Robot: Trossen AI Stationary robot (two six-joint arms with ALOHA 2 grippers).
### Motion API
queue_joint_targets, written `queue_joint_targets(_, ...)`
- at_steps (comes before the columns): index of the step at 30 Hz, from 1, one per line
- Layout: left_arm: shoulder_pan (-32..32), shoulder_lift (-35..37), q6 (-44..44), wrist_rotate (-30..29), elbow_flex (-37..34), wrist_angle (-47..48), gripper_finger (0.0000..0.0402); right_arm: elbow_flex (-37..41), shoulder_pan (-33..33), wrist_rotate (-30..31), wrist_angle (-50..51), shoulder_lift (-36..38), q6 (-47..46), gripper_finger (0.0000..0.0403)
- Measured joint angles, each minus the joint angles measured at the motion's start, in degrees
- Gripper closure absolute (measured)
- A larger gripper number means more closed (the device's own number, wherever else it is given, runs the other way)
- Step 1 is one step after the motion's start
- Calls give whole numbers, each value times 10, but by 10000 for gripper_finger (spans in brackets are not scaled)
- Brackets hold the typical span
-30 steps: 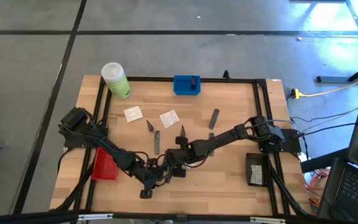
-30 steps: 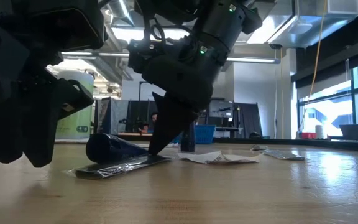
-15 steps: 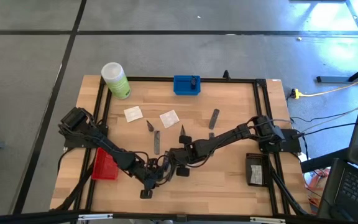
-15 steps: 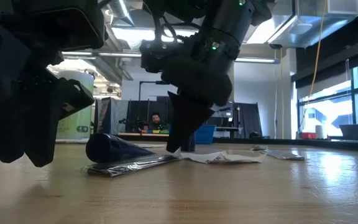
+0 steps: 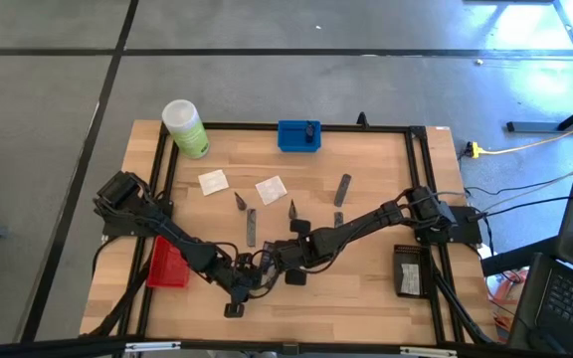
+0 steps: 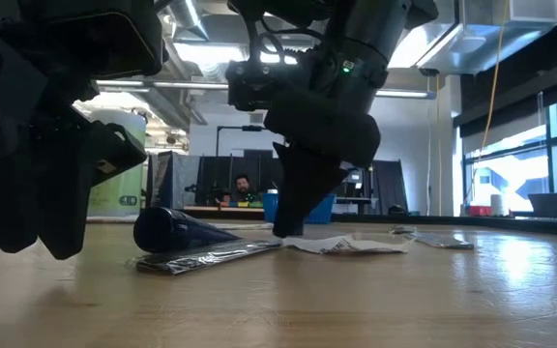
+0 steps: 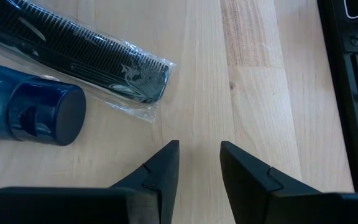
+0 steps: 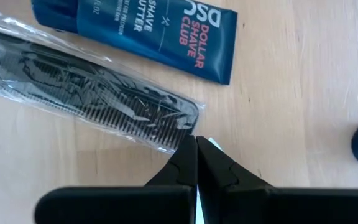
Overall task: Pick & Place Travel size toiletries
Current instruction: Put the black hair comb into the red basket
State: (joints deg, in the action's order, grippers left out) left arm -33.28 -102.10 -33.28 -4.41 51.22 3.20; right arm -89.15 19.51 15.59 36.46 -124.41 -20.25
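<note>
From above, both arms meet low at the middle of the bench. The left pincer and right pincer sit just beside each other, over the navy tube and the packeted comb, which the arms largely hide here. Sachets, grey tubes and two small dark cones lie farther back.

At bench level, the navy tube lies flat with the comb packet just in front of it. The right pincer points down at the packet's far end.

The left wrist view shows its own pincer half open and empty, over bare wood just beside the comb packet and the tube's cap.

The right wrist view shows its fingers pressed together, tips touching the packet's clear edge; whether film is pinched I cannot tell. The navy tube lies beside it.

To do this well, the right pincer should probably open and straddle the comb itself, not the slippery film.
</note>
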Motion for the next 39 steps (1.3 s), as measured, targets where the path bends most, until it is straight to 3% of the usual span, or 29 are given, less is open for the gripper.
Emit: queue_joint_targets(39, 0, 0, 0, 11, 0, -7, 288, -3, -1, -46, -16, -23, -18, 403)
